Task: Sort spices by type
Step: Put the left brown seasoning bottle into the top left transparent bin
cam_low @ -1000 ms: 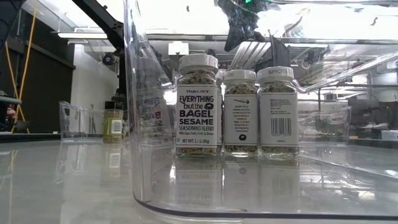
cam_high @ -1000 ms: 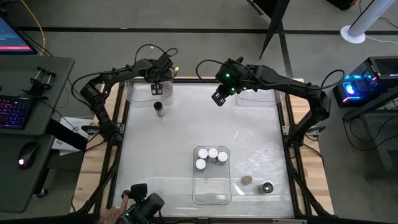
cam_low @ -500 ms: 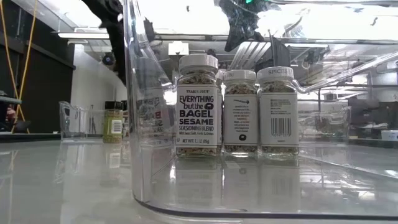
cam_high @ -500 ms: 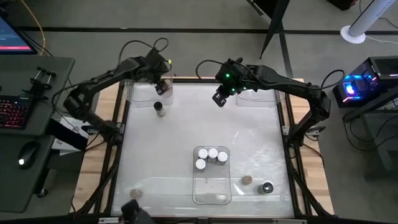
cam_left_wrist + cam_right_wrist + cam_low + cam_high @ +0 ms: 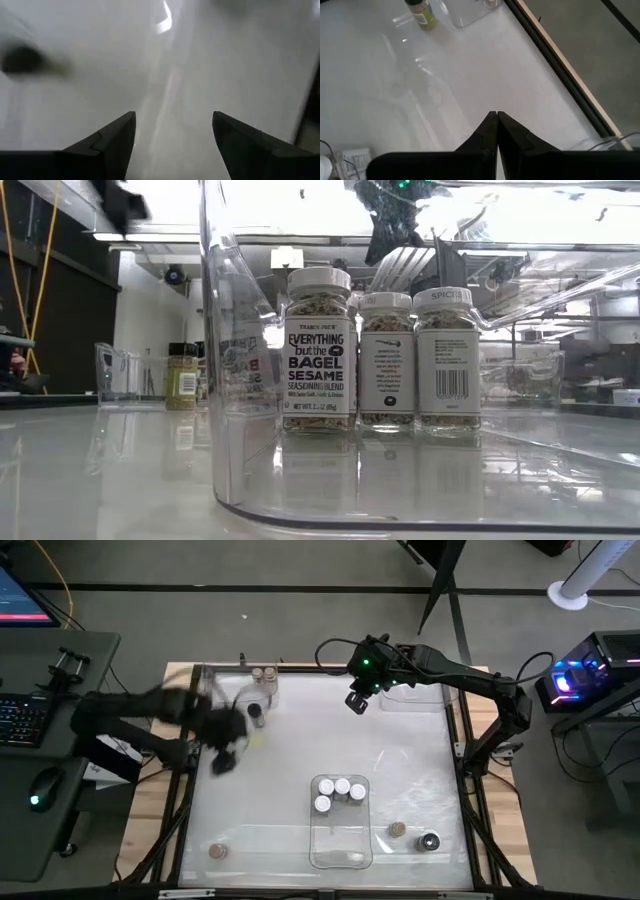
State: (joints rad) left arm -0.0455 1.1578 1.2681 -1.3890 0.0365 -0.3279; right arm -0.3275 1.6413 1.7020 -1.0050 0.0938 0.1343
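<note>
Jars stand scattered over the table (image 5: pixel 300 755), and neither claw holds one. Left gripper (image 5: pixel 222 762), a motion-blurred shape over the table's left side, has its fingers (image 5: pixel 107 145) spread apart with nothing between them. Nearest to it is a dark-capped jar (image 5: pixel 256 715), upright on the tabletop, just beyond the gripper toward the far edge and apart from it. Two tan-capped jars (image 5: pixel 264 674) stand side by side in the far-left tray (image 5: pixel 215 690), farther off still.

Right gripper (image 5: pixel 357 700) hangs over the far middle of the table, fingers pressed together on nothing. From its wrist camera the dark-capped jar (image 5: pixel 421 13) shows upright, well apart from the fingertips, next to the far-left tray.

Four white-capped jars (image 5: pixel 338 792) stand upright in the middle tray (image 5: pixel 340 840) near the front, well away from both claws; the low view shows three of them in a row, caps up, long axes vertical, with one label reading "Everything but the Bagel Sesame" (image 5: pixel 318 350). A tan-capped jar (image 5: pixel 398 829) and a black-capped jar (image 5: pixel 429 841) sit on the table right of that tray, and another tan-capped one (image 5: pixel 216 851) sits near the front-left corner. All show only round caps from above, so they stand upright. A second clear tray (image 5: pixel 412 697) lies at the far right, its contents unclear.
</note>
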